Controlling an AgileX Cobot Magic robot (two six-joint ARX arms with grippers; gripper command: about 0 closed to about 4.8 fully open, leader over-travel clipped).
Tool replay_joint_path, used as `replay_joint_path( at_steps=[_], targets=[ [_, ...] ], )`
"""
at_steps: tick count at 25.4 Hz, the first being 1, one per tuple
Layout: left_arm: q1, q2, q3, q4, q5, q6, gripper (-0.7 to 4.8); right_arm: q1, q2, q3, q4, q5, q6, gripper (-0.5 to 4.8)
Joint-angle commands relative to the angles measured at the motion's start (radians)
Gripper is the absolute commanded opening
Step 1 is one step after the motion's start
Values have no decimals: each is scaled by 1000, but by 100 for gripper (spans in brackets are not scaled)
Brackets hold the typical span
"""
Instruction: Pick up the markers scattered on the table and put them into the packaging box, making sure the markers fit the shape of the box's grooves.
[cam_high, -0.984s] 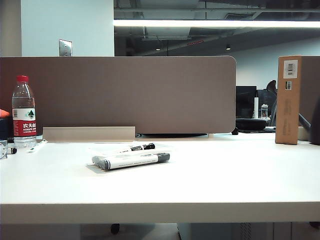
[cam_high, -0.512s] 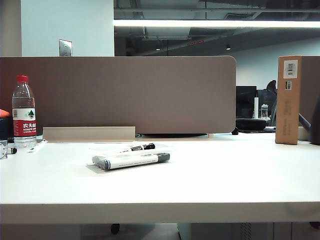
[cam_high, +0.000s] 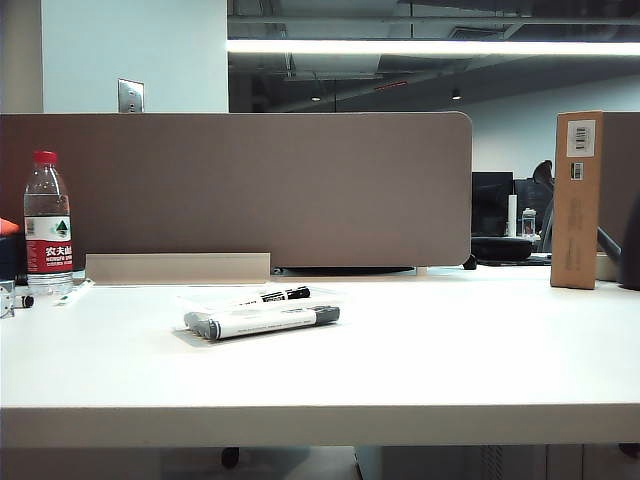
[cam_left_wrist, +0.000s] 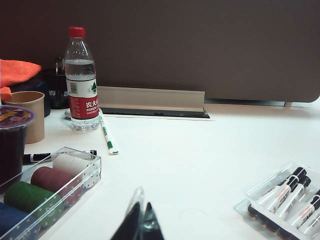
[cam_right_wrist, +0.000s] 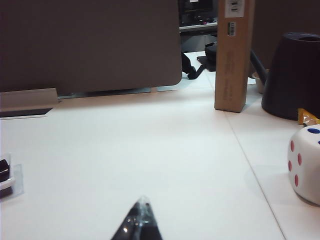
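The box (cam_left_wrist: 280, 200), markers (cam_left_wrist: 286, 189) seemingly all slotted lengthwise, lies on the table (cam_high: 450, 350), nearer the closed, empty left gripper (cam_left_wrist: 141, 225) than the closed, empty right gripper (cam_right_wrist: 140, 222).

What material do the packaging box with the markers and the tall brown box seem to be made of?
The packaging box looks like thin clear glossy plastic: the markers and the table show through its walls. The tall brown box looks like matte cardboard, probably: flat tan faces, sharp folded edges, white barcode labels stuck on.
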Motion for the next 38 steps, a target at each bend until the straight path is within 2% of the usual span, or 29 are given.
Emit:
replay_joint_path(
  at_steps=[1, 38],
  targets=[
    [0, 0, 3, 6, 3, -2, -2, 3, 2, -4, -29, -22, 3, -8],
    [0, 0, 3, 0, 3, -2, -2, 2, 2, -3, -30, -24, -10, -8]
  ],
)
